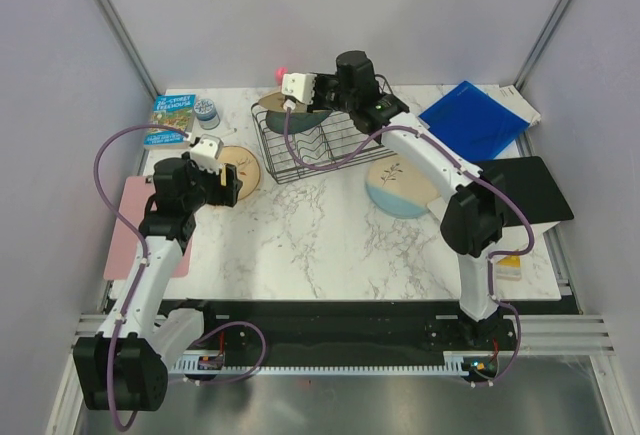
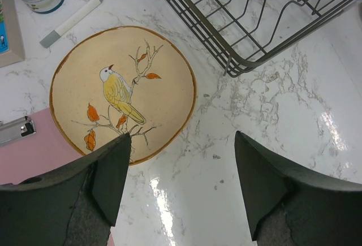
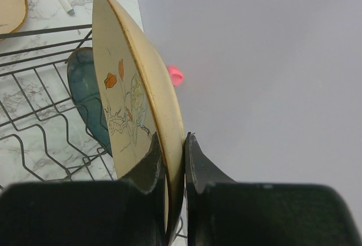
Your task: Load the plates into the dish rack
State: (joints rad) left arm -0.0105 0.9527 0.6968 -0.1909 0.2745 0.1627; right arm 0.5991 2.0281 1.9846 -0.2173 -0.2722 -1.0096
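On the marble worktop, the black wire dish rack sits toward the far side, and the dark teal plate is already standing on edge inside it. The cream-and-blue plate lies just right of the rack, and the tan bird plate lies flat on its left. The other tan plate is up on edge over the rack's far left end, its rim pinched by the right gripper. The left gripper hovers spread wide over the bird plate's near right edge.
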